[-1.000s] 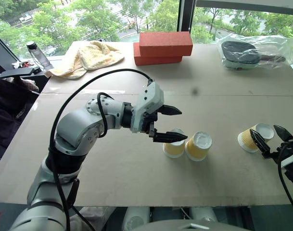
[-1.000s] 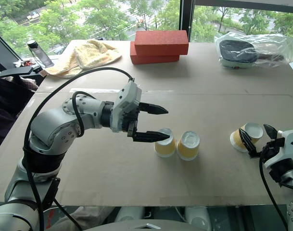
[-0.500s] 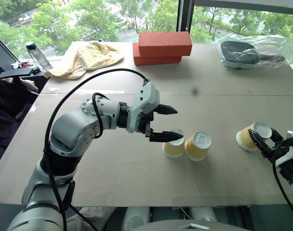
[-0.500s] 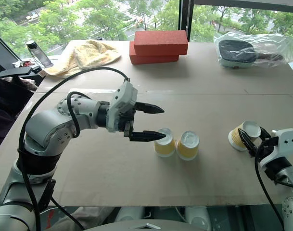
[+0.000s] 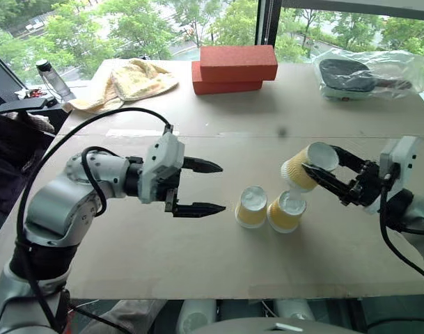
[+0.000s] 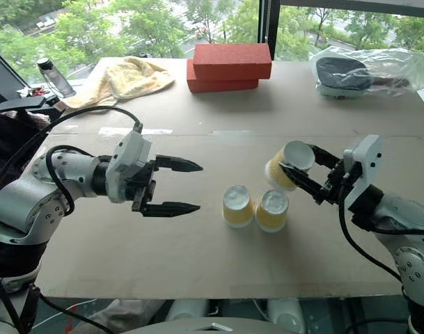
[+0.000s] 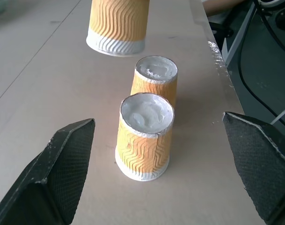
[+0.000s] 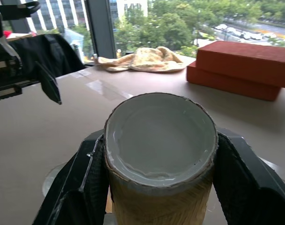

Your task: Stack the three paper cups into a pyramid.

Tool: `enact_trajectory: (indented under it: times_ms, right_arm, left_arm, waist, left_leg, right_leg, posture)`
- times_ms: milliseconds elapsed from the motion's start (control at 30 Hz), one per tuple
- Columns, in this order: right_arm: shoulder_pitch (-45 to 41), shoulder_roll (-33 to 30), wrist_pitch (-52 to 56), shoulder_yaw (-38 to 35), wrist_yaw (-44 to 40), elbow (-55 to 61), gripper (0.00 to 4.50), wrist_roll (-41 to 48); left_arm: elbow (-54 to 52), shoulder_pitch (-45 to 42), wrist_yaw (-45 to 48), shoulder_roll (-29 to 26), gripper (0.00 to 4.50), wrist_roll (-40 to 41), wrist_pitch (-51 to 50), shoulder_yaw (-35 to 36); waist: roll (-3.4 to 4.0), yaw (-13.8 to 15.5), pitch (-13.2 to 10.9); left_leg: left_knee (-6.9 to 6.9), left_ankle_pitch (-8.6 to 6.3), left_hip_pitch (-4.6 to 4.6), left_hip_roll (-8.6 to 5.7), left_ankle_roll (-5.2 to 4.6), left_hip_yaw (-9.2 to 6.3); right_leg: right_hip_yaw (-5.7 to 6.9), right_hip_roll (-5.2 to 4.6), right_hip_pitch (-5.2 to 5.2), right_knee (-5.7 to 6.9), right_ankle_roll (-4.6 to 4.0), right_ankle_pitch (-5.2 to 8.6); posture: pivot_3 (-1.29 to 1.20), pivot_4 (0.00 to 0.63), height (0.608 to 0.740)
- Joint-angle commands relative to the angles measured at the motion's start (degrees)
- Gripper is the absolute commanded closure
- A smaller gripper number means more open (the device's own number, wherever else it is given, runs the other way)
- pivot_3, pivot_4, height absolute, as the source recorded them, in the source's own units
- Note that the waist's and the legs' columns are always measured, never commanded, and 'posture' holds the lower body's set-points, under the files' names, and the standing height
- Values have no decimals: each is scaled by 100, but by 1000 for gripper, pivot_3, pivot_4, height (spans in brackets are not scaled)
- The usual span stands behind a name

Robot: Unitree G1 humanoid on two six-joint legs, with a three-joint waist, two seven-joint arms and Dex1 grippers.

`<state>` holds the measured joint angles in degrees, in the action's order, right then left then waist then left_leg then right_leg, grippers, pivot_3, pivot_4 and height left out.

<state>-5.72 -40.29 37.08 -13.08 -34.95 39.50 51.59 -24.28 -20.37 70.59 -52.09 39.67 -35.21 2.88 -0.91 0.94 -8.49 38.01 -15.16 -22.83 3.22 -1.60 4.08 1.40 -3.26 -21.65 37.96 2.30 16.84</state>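
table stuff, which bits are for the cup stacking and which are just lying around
For the job:
- two cups standing upside down side by side
- third cup, held in the right gripper above them
- left gripper, open, beside them

Lying about:
- red bricks
- yellow towel
- bagged dark item
- bottle

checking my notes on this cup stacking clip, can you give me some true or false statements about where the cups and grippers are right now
1. The right gripper holds a paper cup in the air. True.
2. All three cups stand on the table. False: only two cups stand there, upside down and side by side.
3. The left gripper is clamped on a cup. False: it is open and empty, beside the pair.
4. Two red bricks lie stacked at the far side. True.
5. The held cup is tilted. True.
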Motion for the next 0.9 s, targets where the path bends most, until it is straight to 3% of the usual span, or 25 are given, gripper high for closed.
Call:
enact_trajectory:
  times_ms: [33, 300, 900]
  right_arm:
    - [-265, -331, 282, 16, -233, 186, 2235, 433]
    - [-583, -777, 655, 324, -504, 234, 2235, 631]
    - [-720, -714, 450, 718, -617, 168, 2235, -3]
  left_arm:
    - [-292, 100, 99, -119, 0, 201, 111, 333]
    - [-675, 50, -142, -106, 0, 517, -130, 397]
    - [-709, 128, -177, -222, 0, 483, -109, 336]
  waist:
    - [-5, 26, 1]
    - [-11, -22, 0]
    - [-11, -21, -1]
  left_leg:
    - [2, 0, -3, -5, -1, -1]
    - [8, -3, -4, -2, -5, -5]
    - [7, -2, -2, 0, -4, -2]
  right_leg:
    - [-3, -3, 2, -2, 0, 0]
    - [-19, 8, 3, 1, 0, 0]
    - [-23, 13, 1, 2, 0, 0]
  posture:
    - [0, 150, 730]
    - [0, 150, 730]
    - [0, 150, 730]
